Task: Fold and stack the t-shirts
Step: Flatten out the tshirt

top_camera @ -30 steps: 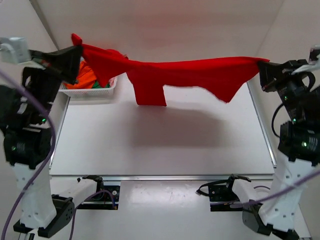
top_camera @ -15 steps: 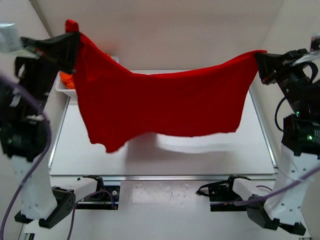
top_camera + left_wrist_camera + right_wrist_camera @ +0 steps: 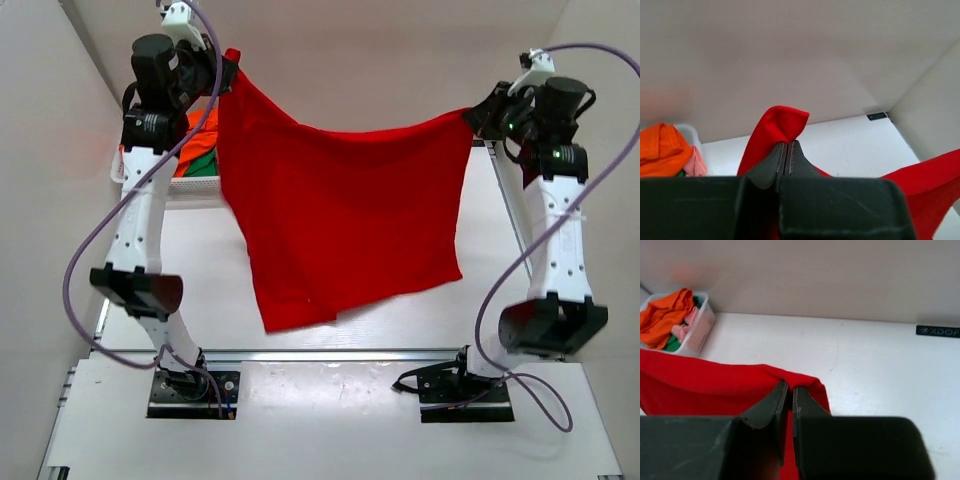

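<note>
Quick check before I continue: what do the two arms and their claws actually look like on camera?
Both the left arm and the right arm have white link shells with black joint housings. A purple-grey cable loops beside each arm. The left claw and the right claw are matte black, tapering to thin tips.

A small black label lies at the far right edge of the worktop. Its white letters seem to read "XDOF", after a blurred mark. The left wrist view shows a dark tag too small to read.
</note>
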{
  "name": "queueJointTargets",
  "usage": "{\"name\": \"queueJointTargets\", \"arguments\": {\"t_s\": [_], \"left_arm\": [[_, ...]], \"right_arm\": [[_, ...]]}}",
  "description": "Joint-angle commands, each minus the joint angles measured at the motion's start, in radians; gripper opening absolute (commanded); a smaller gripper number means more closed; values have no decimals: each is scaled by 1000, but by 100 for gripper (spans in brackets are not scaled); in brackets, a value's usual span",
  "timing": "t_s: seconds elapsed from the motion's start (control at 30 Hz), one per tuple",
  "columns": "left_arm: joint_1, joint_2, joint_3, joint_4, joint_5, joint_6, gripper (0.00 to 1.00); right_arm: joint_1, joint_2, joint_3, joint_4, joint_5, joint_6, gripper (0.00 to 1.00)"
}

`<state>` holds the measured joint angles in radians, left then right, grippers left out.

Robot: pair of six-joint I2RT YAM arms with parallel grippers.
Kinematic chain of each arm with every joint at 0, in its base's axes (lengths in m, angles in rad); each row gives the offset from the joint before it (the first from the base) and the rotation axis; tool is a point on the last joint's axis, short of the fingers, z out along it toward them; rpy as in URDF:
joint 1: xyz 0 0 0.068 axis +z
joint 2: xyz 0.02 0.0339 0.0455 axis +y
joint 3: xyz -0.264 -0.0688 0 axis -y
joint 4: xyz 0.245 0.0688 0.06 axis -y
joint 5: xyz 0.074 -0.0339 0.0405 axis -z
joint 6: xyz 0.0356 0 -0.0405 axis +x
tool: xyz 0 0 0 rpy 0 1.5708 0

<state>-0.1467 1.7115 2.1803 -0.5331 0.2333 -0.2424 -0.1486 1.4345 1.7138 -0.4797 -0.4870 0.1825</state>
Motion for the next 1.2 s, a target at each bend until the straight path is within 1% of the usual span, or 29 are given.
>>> {"name": "queueJointTargets", "arguments": {"t_s": [0.0,0.03,0.1,0.13,0.17,0.2,0.23,0.27,0.33,0.4,0.47,0.53,0.57,0.6,0.63,0.67,0.7,0.73,0.77,0.8,0.83,0.87,0.9,0.97,1.0,1.07,1.13,1.17], "left_arm": [[22,46,182,6,12,23,0],[27,74,240,-2,27,9,0],[53,51,233,48,40,-23,0],[58,27,228,51,37,-26,0],[71,1,240,59,44,-31,0],[93,-6,239,67,55,-47,0],[98,-47,219,80,60,-55,0],[108,-79,216,79,76,-63,0],[93,-127,187,81,60,-54,0],[61,-191,145,85,49,-41,0],[35,-254,50,96,48,-41,0],[15,-350,-136,136,43,-43,0],[10,-374,-240,159,41,-44,0],[9,-425,-299,166,41,-49,0],[4,-475,-404,186,41,-48,0],[7,-499,-509,191,37,-51,0],[-7,-548,-552,194,23,-44,0],[-14,-600,-647,202,12,-41,0],[-11,-630,-750,208,9,-46,0],[-20,-694,-798,209,8,-54,0],[-28,-748,-892,211,3,-60,0],[-42,-782,-987,209,-2,-64,0],[-50,-846,-1039,202,-3,-75,0],[-85,-926,-1222,180,12,-101,0],[-93,-984,-1298,177,21,-119,0],[-117,-1073,-1397,127,43,-144,0],[-134,-1122,-1442,79,50,-155,0],[-160,-1148,-1461,50,43,-155,0]], "right_arm": [[-3,82,163,55,42,-55,0],[-5,124,241,26,44,-57,0],[-17,197,425,-3,44,-64,0],[-32,234,466,-29,33,-60,0],[-58,237,537,-25,9,-43,0],[-75,239,564,-19,-2,-16,0],[-107,228,560,5,-42,3,0],[-143,212,535,32,-64,29,0],[-158,160,480,45,-74,41,0],[-172,111,358,70,-70,40,0],[-181,39,252,95,-91,38,0],[-180,-14,71,143,-94,38,0],[-180,-60,-30,153,-99,38,0],[-183,-72,-78,182,-107,46,0],[-175,-107,-165,196,-111,49,0],[-171,-130,-212,207,-111,54,0],[-161,-147,-279,202,-102,37,0],[-140,-170,-337,197,-95,19,1],[-134,-204,-399,179,-67,11,0],[-112,-227,-437,164,-47,5,0],[-95,-268,-498,145,-27,-5,0],[-92,-323,-572,141,-16,1,0],[-86,-350,-612,126,-15,14,0],[-75,-464,-747,101,-4,41,0],[-62,-517,-775,69,19,58,0],[-22,-590,-885,-11,88,87,0],[1,-654,-925,-74,123,109,0],[10,-681,-947,-106,140,118,0]]}}
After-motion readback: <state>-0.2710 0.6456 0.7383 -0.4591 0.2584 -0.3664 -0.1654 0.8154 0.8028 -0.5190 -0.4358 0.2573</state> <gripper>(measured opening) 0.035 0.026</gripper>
